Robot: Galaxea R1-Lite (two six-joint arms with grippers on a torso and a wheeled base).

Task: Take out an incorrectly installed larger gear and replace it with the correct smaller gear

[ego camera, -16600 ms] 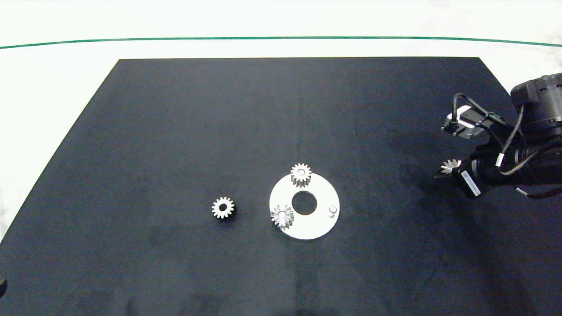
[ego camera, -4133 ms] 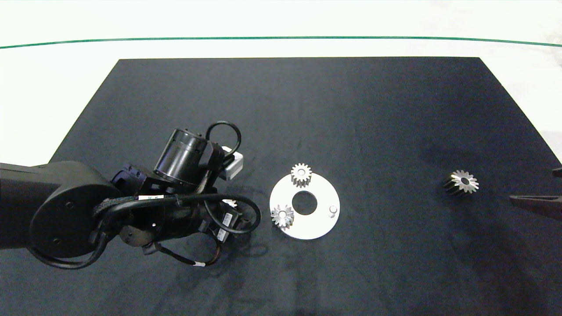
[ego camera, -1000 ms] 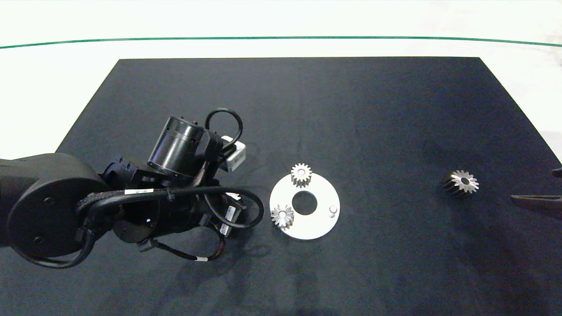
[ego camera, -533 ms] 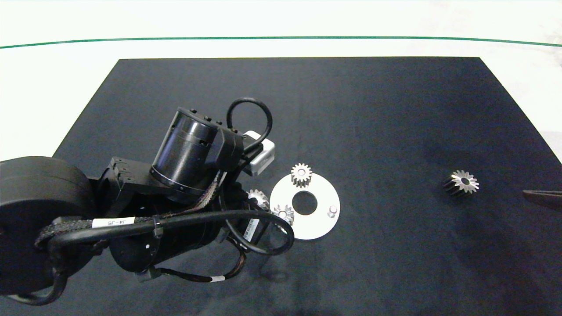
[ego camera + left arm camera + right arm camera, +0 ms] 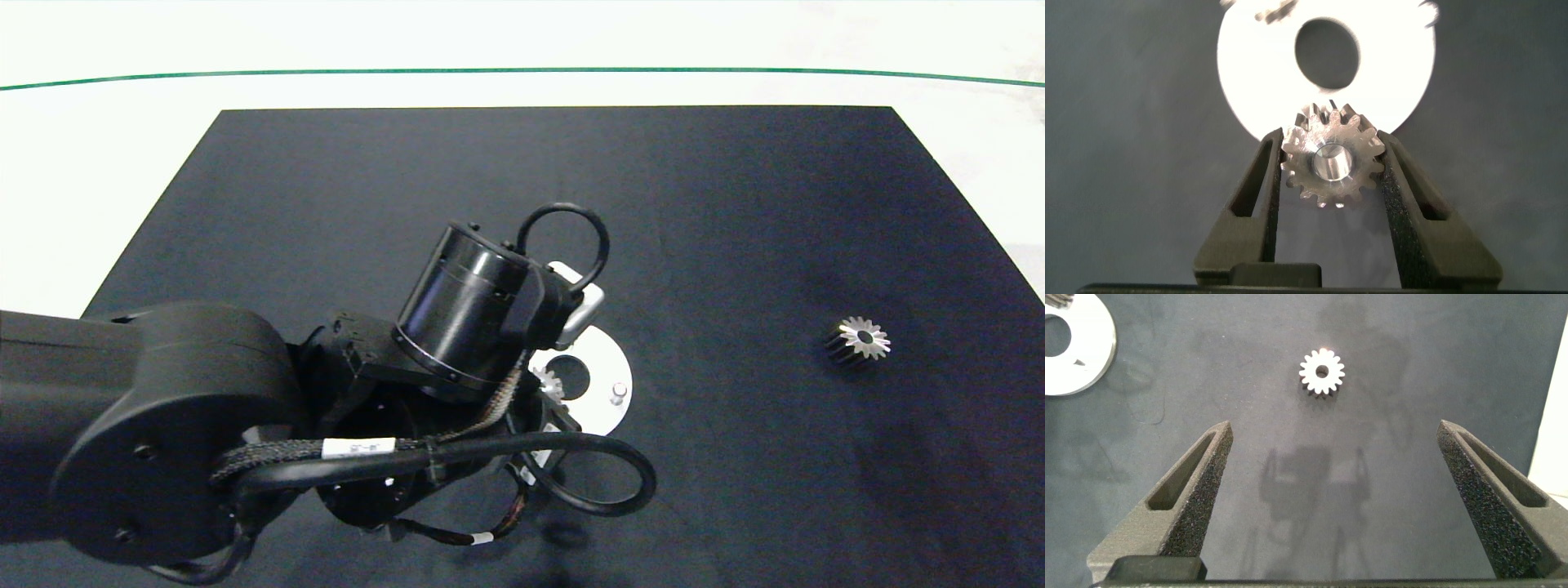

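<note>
In the left wrist view my left gripper is shut on the smaller gear, its short blunt teeth pinched between both fingers. The gear hangs just over the near rim of the white round plate, in front of the plate's centre hole. From above, the left arm covers the left part of the plate; a bare peg stands on the uncovered part. The larger gear lies on the black mat far to the right. It also shows ahead of my open right gripper, as the larger gear.
The black mat covers the table, with white table surface around it. The two other gears on the plate are hidden under the left arm in the head view. The right arm is out of the head view.
My left arm has swung right from beside the plate to over it, carrying the smaller gear. The right gripper's tip has left the head view's right edge.
</note>
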